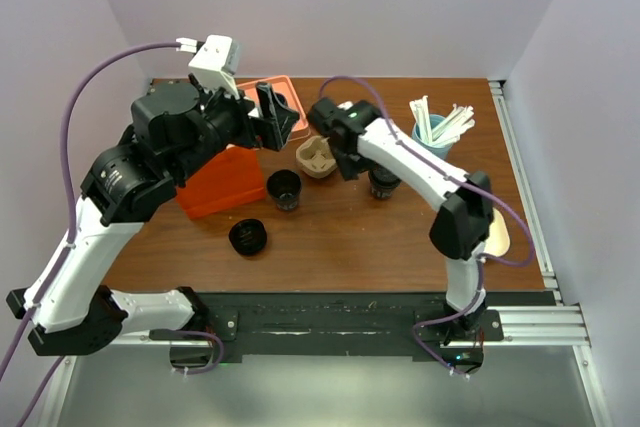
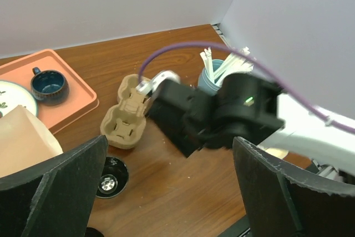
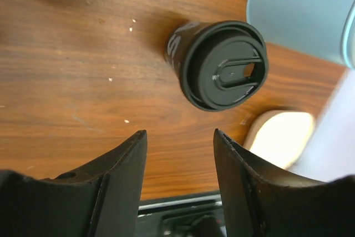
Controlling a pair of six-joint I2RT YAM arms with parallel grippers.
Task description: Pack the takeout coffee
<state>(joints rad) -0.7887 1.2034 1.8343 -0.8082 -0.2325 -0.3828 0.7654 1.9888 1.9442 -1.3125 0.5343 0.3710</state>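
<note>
The small dark paper cup with a round black sip lid (image 3: 224, 65), the takeout coffee, stands upright on the brown wooden worktop (image 1: 340, 247) right of centre. It is close to a light blue cup of white stirrers and wrapped straws (image 1: 437, 127). From above, the right arm's white link covers part of the coffee and leaves the rest in view. A white marking on its side is cut off by the lid rim and cannot be read.

The right claw (image 3: 178, 142) hangs over bare wood short of the cup, its two black fingers spread apart with nothing between them. The left claw (image 2: 169, 148) hangs above the worktop, spread wide and empty. Its arm hides much of the orange plastic tray (image 2: 77, 95) at the back, where a dark blue mug (image 2: 49, 85) and the edge of a white plate (image 2: 11, 98) show.

A brown moulded cardboard cup carrier (image 1: 318, 159) lies mid-worktop, left of the coffee. A lidless dark cup (image 1: 284, 190) stands just in front of the carrier. Nearer the arms lies a low black round lid-like piece (image 1: 248, 237). An orange-red upright container (image 1: 222, 182) is partly behind the left arm; I cannot tell whether it is a bag or a box. A pale beige oval piece (image 1: 498, 234) peeks from behind the right elbow.
</note>
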